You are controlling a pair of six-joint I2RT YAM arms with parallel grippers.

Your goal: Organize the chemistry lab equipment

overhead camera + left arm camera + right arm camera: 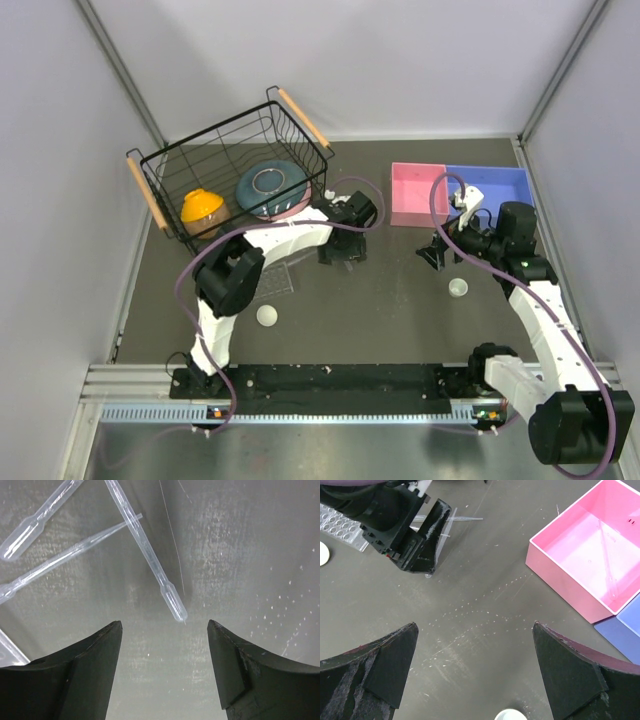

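Three thin clear rods with bulb ends lie on the dark mat; the nearest one (pixel 145 550) ends just beyond my left gripper's (pixel 165 630) fingertips. That gripper is open with nothing between its fingers, and it hovers near the mat's middle (pixel 340 250). My right gripper (pixel 475 630) is open and empty above bare mat, right of centre (pixel 437 255). One white cup (pixel 458 288) sits just below it, and a round white object (pixel 267 315) lies near the left arm. The clear tube rack (pixel 272 278) lies flat beside the left arm.
A pink bin (pixel 417 192) holding one clear rod (pixel 607 560) and a blue bin (pixel 490 185) stand at the back right. The black wire basket (pixel 230 165) at the back left holds an orange bowl (pixel 201 208) and a teal bowl (pixel 270 187).
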